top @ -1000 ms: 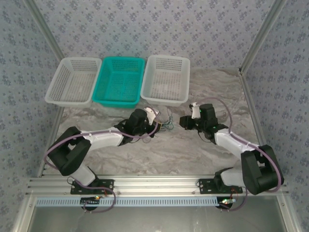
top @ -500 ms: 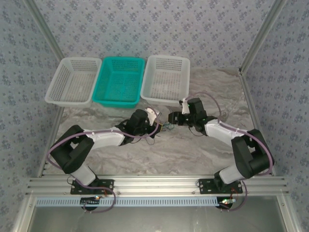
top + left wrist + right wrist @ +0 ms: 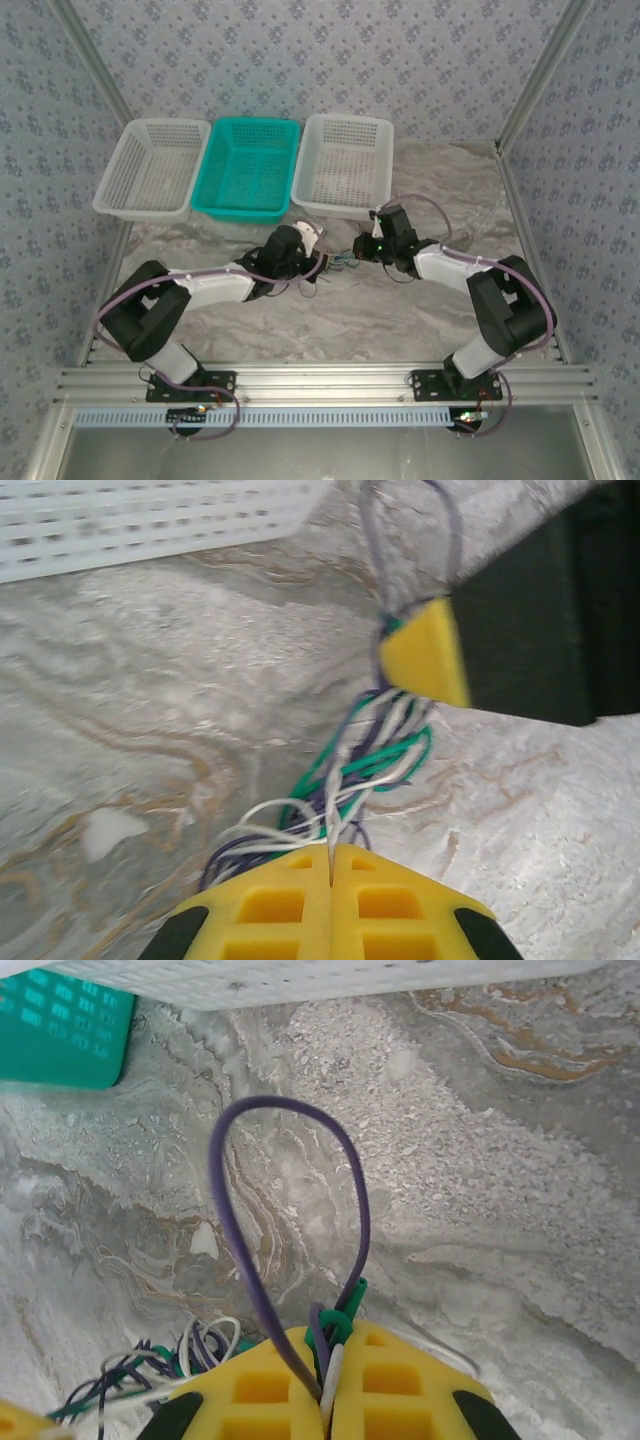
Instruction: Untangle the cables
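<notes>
Now, left fingers point(image 3: 270, 905) and right fingers point(image 3: 400, 1390) clamp cables point(image 3: 372, 762) (purple, green, white).

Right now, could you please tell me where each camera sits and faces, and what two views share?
Top external: above, behind the bases, looking down at the grey marbled table; both arms show.
Left wrist: on its arm, facing past the left tool at thin white, green and purple cables.
Right wrist: on its arm, facing past the right tool across the table.
Shared: the cables, pinched by both tools.
</notes>
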Tool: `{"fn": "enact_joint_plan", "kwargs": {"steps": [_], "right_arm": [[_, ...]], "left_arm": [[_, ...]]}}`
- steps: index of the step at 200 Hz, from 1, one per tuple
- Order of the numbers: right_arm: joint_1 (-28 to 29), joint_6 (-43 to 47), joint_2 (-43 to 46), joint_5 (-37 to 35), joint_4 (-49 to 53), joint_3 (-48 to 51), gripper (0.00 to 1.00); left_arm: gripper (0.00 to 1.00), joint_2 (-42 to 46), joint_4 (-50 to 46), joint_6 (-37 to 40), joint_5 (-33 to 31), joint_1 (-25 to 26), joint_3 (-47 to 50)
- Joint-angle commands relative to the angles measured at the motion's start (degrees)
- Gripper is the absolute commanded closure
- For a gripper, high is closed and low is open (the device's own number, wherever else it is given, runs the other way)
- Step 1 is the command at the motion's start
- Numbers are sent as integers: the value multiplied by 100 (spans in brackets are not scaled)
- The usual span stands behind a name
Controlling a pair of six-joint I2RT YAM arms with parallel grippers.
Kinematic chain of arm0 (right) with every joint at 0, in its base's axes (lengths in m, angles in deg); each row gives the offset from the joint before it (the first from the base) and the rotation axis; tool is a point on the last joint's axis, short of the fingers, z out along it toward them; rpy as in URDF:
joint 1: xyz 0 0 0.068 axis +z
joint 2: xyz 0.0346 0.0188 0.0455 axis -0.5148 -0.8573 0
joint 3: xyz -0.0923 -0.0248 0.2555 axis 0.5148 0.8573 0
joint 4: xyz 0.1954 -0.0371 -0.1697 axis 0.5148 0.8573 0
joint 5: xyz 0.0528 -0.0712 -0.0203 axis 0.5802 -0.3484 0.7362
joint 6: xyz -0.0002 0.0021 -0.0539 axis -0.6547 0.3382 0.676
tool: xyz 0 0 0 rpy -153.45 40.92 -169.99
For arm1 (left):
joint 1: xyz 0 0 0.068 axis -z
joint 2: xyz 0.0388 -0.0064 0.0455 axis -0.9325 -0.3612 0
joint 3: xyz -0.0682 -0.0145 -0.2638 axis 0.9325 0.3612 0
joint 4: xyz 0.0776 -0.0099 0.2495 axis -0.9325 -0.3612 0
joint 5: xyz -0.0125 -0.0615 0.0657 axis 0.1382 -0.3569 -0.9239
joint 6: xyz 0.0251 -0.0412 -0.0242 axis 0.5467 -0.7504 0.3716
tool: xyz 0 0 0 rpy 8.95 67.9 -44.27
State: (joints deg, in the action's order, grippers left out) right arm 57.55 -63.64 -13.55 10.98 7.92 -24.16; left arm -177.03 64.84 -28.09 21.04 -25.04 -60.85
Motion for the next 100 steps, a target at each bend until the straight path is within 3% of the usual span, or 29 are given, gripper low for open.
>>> {"fn": "enact_joint_plan", "kwargs": {"steps": [1, 42, 100], "right_arm": [[-311, 23, 262, -285, 164, 221, 100], [-864, 582, 963, -946, 961, 505, 100], [-1664, 443, 2216, -2113, 1773, 857, 100]], "left_arm": [[100, 462, 42, -551, -232, -469, 290], [100, 1179, 13, -973, 138, -1379, 865], [100, 2274, -758, -857, -199, -1529, 1135]]}}
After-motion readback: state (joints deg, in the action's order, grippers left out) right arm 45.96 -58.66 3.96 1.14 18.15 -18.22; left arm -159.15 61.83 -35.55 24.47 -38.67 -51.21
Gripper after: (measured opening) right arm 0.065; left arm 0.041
